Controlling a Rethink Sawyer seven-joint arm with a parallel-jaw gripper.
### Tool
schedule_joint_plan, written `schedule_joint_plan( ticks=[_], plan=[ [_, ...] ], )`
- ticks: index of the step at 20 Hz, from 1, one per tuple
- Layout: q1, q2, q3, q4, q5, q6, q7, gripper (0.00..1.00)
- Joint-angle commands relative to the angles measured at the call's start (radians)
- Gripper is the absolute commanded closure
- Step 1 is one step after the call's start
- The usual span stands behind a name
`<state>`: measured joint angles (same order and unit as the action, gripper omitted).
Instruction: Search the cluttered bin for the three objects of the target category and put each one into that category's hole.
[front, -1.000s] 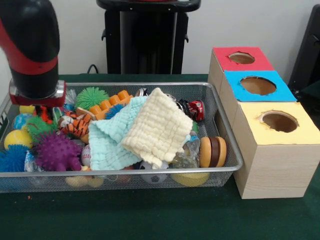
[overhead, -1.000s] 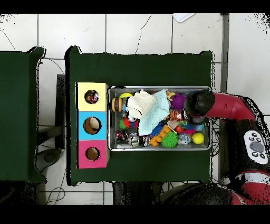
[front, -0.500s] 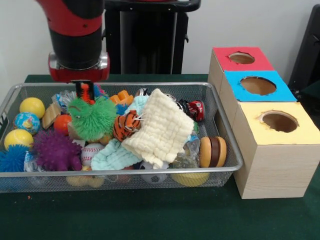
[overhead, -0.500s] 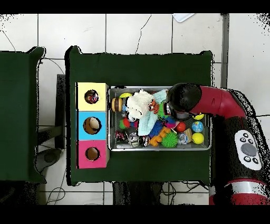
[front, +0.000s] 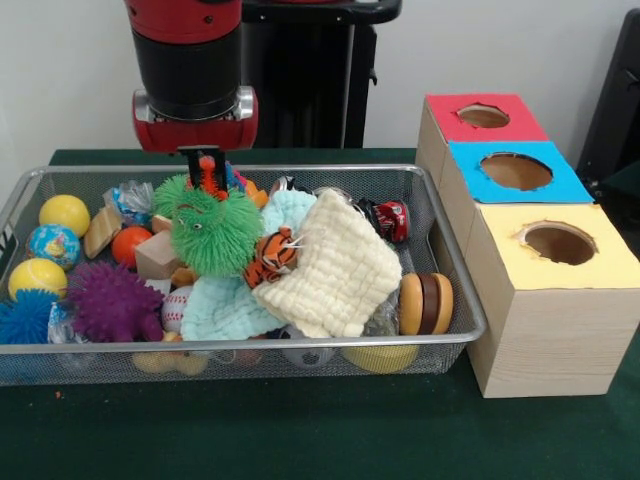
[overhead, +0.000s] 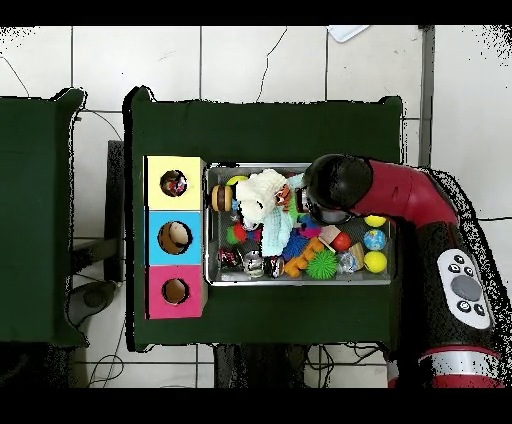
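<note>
Front view: the arm is coming down from 12 o'clock, its tool (front: 207, 168) hanging over the far left-centre of the cluttered bin (front: 440, 345). A green spiky ball (front: 215, 232) is sitting directly under the tool at its 6 o'clock, riding high above the other toys. The black fingers look drawn close together on something orange-red at the ball's top, but the ball is hiding the tips, so whether it is actually gripping cannot be told.

The bin is resting on the green worktop (front: 300, 430), crowded with toys: a purple spiky toy (front: 110, 302) at 8 o'clock of the green ball, a striped tiger toy (front: 270, 255) at its 4 o'clock, a cream cloth (front: 335, 265) overlapping a mint cloth (front: 225, 305), yellow balls at the left end.

The key relation: the three boxes are standing just beside the bin's right end, at 3 o'clock of the tool — the red box (front: 480, 118) farthest, the blue box (front: 515, 172) in the middle, the yellow box (front: 560, 245) nearest the camera. Any delivery is likely calling for a rightward sweep across the whole bin.
</note>
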<state>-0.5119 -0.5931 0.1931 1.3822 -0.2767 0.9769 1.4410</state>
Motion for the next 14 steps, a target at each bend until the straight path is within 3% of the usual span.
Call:
schedule_joint_plan(
  ticks=[1,7,14],
  plan=[
    [-0.002,0.013,0.058,0.105,0.034,-0.092,0.074,1.00],
    [-0.021,0.054,0.044,0.080,-0.003,-0.097,0.019,1.00],
    [-0.065,0.120,-0.019,-0.020,-0.141,-0.015,-0.119,1.00]
  ],
)
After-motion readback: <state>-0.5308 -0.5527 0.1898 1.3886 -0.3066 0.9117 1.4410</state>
